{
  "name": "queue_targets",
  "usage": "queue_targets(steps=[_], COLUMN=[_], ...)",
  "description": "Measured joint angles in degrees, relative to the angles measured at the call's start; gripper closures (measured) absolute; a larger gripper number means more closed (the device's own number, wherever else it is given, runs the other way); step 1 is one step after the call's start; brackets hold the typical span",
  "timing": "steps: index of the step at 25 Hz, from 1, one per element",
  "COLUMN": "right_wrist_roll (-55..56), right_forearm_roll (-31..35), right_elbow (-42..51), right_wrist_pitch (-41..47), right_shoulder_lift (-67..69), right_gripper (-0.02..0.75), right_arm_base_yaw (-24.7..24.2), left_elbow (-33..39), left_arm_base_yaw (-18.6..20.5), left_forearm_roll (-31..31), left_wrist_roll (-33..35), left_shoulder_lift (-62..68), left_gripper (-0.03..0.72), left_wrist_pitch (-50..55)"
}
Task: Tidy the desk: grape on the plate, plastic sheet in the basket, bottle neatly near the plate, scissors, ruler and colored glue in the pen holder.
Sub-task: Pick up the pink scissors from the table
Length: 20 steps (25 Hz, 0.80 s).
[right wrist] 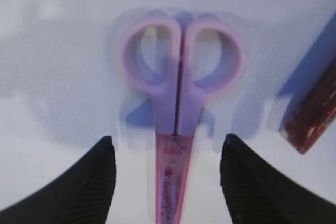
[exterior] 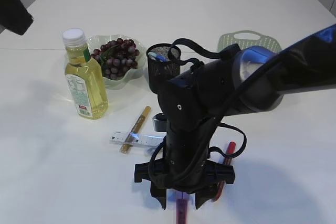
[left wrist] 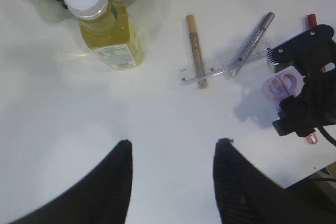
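**Scissors framed between open jaws**

The scissors (right wrist: pixel 181 103), lilac-handled with blades closed in a pink sheath, lie at centre frame on the table (right wrist: pixel 63 24). The right gripper (right wrist: pixel 168 182) straddles them, jaws wide, gripping nothing. A red glitter glue (right wrist: pixel 312 116) lies at right. The left gripper (left wrist: pixel 173 174) hangs open, empty.

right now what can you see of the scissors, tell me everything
The scissors are small, with two lilac plastic finger loops and a pink printed sheath over the closed blades. They lie flat on the white table, loops pointing away from the right wrist camera. The right hand hangs open above, one finger on each side of the sheath, apparently not gripping. A red glitter glue tube lies just beside them.
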Motion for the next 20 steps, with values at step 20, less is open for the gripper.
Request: queue_targets(steps=[20], right_wrist_roll=[1.10], right_forearm_roll=[-0.81], right_elbow=[0.00], right_wrist_pitch=[0.69], right_shoulder_lift=[0.00], right_gripper=[0.247], right_arm_base_yaw=[0.00], left_elbow=[0.00], left_arm_base_yaw=[0.00], left_forearm_roll=[0.76], left_wrist_roll=[0.00], left_shoulder_lift=[0.00], left_gripper=[0.339], left_wrist_pitch=[0.00])
